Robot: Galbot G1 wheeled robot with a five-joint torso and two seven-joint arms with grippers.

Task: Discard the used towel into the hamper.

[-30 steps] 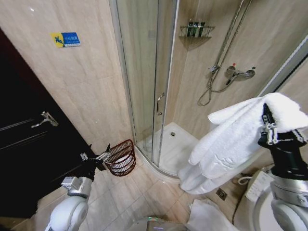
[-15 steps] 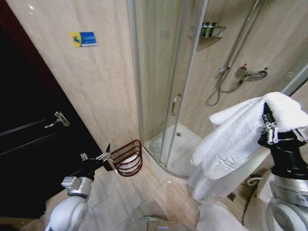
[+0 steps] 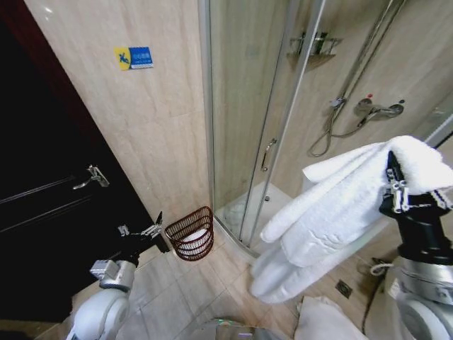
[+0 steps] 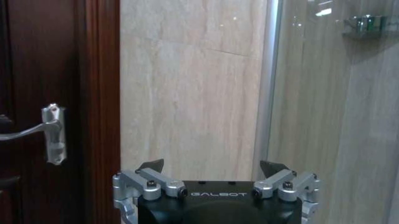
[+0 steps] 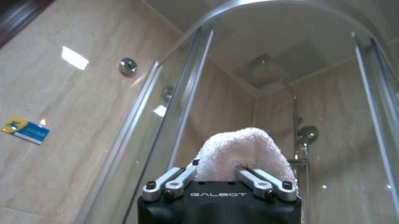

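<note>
Right gripper [image 3: 393,185], clamped on the towel [image 3: 340,212], hangs high, well right of the hamper [image 3: 192,233] on the floor by the spread, empty left gripper [image 3: 148,228].

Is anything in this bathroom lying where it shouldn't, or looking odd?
Yes: a crumpled white cloth lies on the floor tiles near the robot's base, below the big white towel clamped high in the right tool. The wicker hamper stands upright by the shower door, apparently with something white inside. The left tool hangs open beside it.
</note>
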